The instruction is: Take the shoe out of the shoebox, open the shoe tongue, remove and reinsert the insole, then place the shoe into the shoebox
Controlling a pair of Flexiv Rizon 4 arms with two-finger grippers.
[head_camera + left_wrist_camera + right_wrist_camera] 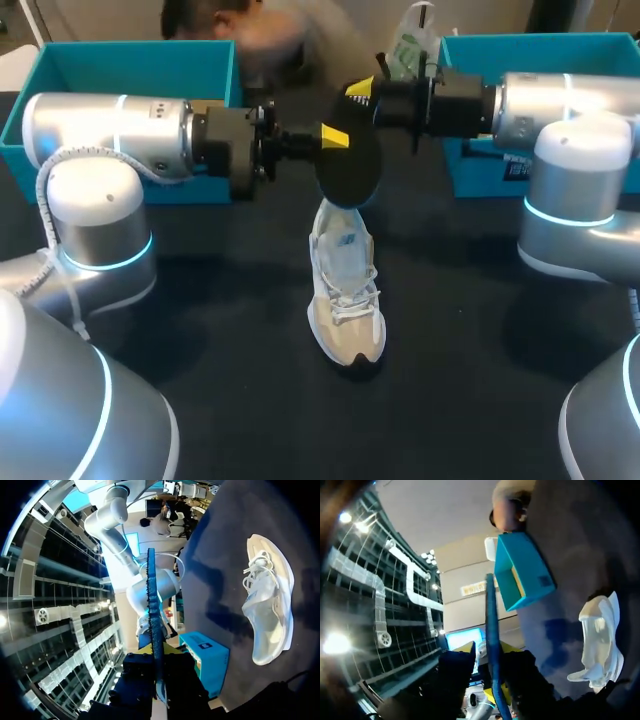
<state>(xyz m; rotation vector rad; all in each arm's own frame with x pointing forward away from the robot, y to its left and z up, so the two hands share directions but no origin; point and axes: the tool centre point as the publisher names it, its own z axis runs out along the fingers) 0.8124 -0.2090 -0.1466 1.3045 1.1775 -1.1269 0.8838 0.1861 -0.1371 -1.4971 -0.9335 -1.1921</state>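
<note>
insole (pixel 348 165): hung edge-on, pinched in the left gripper.
shoe (pixel 346 300): stood on the table (pixel 200 330) just beneath them.
left gripper (pixel 335 136): narrow, clamping the insole.
right gripper (pixel 360 88): opening, letting go of its far end.
risk: an uneven release could probably twist the insole so it missed the shoe's opening.

The insole (pixel 348 165) is dark on its broad face and blue along its thin edge. It stands upright in the air, just above the heel of the shoe (pixel 346 300). Our left gripper (pixel 335 135) clamps it and our right gripper (pixel 360 90) is letting go of it near its upper part. The shoe is a white and beige sneaker. It stands on its sole, toe toward our side, with loose laces and the tongue lifted. The left teal box (pixel 130 45) and the right teal box (pixel 540 40) lie open upward at the far side, well apart from the shoe.
</note>
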